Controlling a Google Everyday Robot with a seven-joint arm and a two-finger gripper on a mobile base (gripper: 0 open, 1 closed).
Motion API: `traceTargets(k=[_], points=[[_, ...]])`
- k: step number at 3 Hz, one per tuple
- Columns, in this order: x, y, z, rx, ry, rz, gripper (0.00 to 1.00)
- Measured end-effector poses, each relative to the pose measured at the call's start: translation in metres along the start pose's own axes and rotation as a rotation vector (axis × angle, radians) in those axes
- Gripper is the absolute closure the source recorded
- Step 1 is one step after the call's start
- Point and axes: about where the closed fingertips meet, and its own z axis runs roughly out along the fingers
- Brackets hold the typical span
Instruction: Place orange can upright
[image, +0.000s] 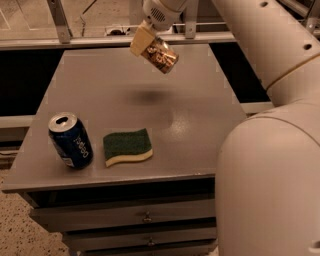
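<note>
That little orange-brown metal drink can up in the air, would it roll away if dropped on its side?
Probably: the small orange-brown aluminium can is round and hangs tilted in the tool above the grey table, so landing sideways it would likely roll. It seems light, held by one end.

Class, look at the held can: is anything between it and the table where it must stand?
Nothing visible. The gripper holds the orange can tilted in the air above the table. The blue can and sponge sit near its front edge, well aside.
</note>
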Motion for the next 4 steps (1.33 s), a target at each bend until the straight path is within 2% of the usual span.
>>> traceTargets(k=[1, 2, 3, 4], points=[[-0.023, 0.001, -0.023, -0.046, -0.229, -0.088, 1.00], [-0.041, 0.012, -0.042, -0.113, -0.475, -0.188, 1.00], [-0.050, 0.021, -0.056, -0.179, -0.715, -0.252, 1.00], [-0.044, 0.017, -0.058, -0.216, -0.866, -0.226, 1.00]])
